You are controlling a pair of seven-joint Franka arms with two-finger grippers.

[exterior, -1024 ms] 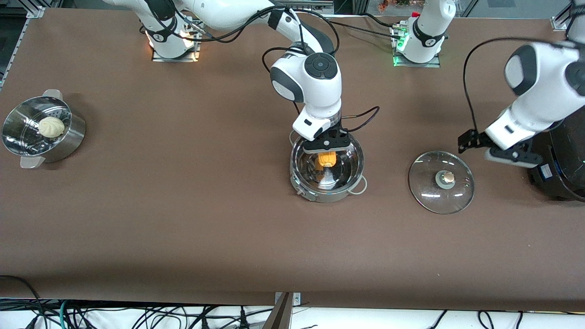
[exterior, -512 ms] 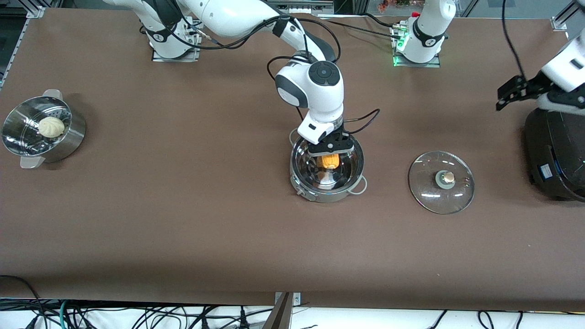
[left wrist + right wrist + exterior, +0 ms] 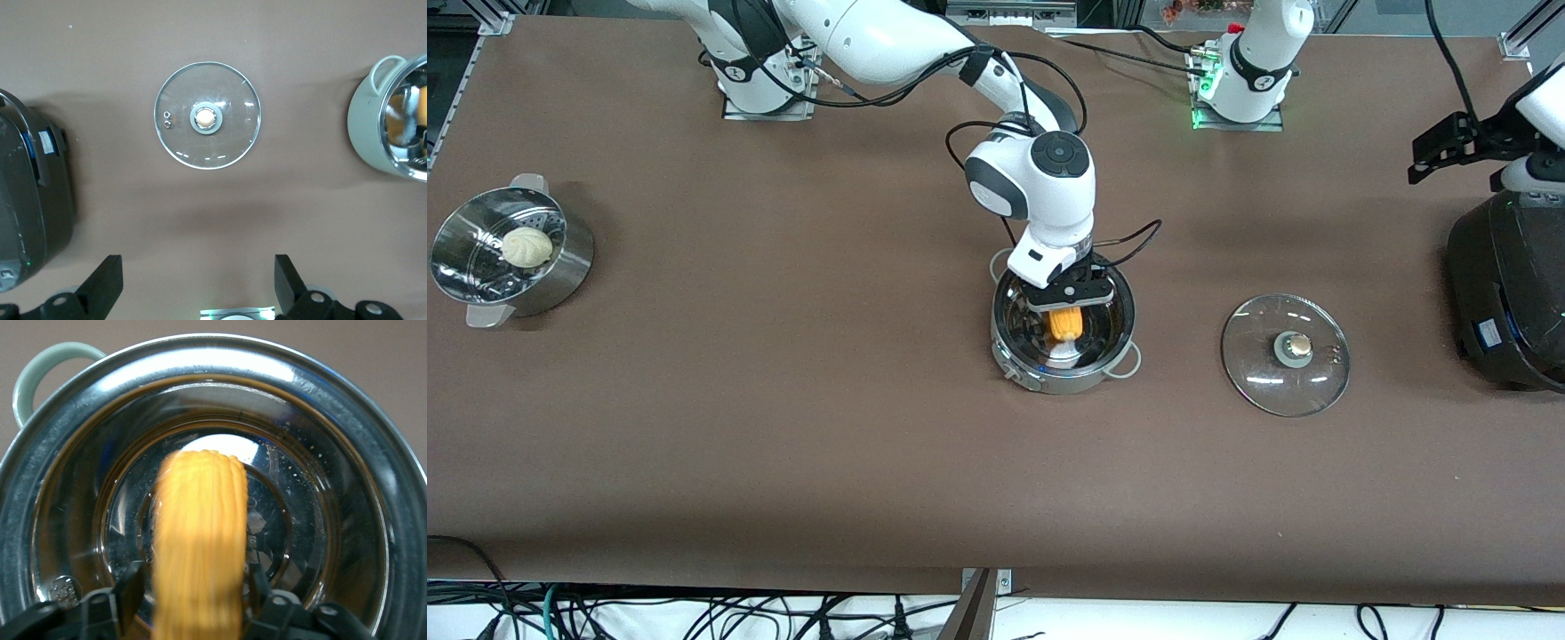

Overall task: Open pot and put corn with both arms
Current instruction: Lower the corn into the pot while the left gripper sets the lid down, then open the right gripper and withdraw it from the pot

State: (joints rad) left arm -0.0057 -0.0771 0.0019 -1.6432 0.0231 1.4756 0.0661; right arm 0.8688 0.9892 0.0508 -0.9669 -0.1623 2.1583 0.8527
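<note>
Start nearest you: the glass lid (image 3: pixel 1285 356) lies flat on the table (image 3: pixel 783 444), knob up, well apart from both sets of fingers, so the pot (image 3: pixel 1014 357) is already open. It sits beside the lid, toward the right arm's end.

The right gripper (image 3: pixel 1069 300) has come down over the last second and now hangs inside the rim. In the right wrist view its fingers (image 3: pixel 130 583) stand parted on either side of the corn (image 3: pixel 200 540), with a thin dark gap at each flank. The cob points down from between them toward the pot's bottom. It shows smeared while the fingers show crisp, so I judge it is slipping free, not clamped. You have the corn within the pot's walls; confirm it lands flat before lifting out.

The steamer bowl (image 3: pixel 560 276) with its bun (image 3: pixel 526 246) sits untouched at the right arm's end.

Farthest off, the left gripper (image 3: pixel 1440 153) has pulled away from the lid and hangs by the black cooker (image 3: pixel 1507 284). Its fingers (image 3: pixel 110 277) are spread wide on nothing, and the lid lies well ahead of them. That arm waits.
</note>
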